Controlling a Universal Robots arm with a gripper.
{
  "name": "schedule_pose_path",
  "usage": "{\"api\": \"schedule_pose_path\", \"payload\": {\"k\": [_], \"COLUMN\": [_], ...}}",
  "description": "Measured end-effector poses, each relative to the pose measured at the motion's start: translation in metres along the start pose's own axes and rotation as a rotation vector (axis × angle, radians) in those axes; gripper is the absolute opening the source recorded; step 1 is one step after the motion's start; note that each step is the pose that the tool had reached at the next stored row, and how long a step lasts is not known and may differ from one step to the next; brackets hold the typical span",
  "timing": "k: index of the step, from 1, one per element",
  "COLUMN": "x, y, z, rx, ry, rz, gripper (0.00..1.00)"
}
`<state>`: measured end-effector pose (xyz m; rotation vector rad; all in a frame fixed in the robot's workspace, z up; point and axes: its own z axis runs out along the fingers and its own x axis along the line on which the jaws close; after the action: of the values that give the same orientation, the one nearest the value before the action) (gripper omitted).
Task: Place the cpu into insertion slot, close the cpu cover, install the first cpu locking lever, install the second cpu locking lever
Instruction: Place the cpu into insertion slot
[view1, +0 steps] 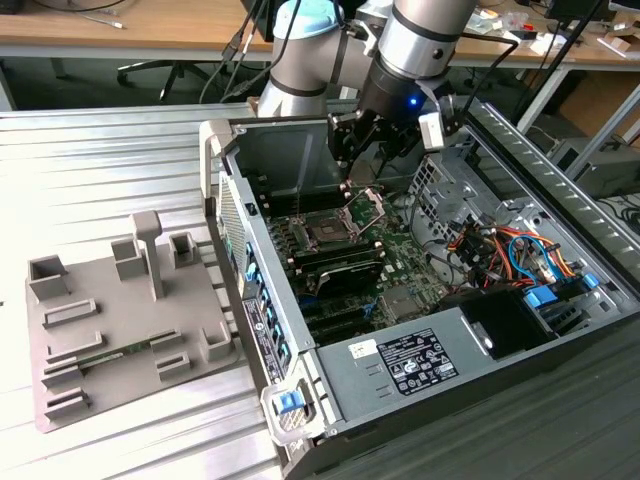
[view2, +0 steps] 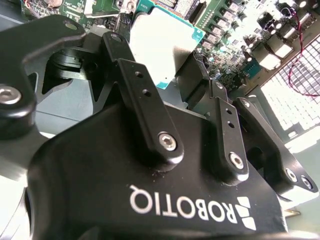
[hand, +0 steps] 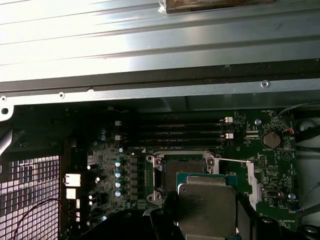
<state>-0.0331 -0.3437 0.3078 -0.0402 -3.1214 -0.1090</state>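
My gripper (view1: 362, 152) hangs inside the open computer case, just above the motherboard, and is shut on the cpu. In the first wrist view the cpu (hand: 206, 202) shows its silvery-grey top and green edge between two dark fingers (hand: 246, 212). The second wrist view shows its pale underside (view2: 162, 42). The insertion slot (hand: 181, 169) lies open and dark just beyond the chip; in the exterior view the slot (view1: 328, 232) is below and to the left of the gripper. The cpu cover (view1: 368, 207) stands tilted up beside the slot, under the fingers.
Long black memory slots (hand: 180, 131) run past the slot. Orange and blue cables (view1: 505, 245) and a drive cage fill the case at the exterior view's right, and a power supply (view1: 425, 365) sits in front. A grey fixture plate (view1: 120, 320) lies on the ribbed metal table (view1: 100, 160).
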Motion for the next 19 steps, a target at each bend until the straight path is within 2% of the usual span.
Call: {"api": "schedule_pose_path", "payload": {"k": [6, 19], "x": [0.0000, 0.0000], "y": [0.0000, 0.0000], "z": [0.0001, 0.0003], "rx": [-0.0002, -0.0019], "ry": [-0.0004, -0.0069], "rz": [0.005, 0.098], "gripper": [0.55, 0.55]}}
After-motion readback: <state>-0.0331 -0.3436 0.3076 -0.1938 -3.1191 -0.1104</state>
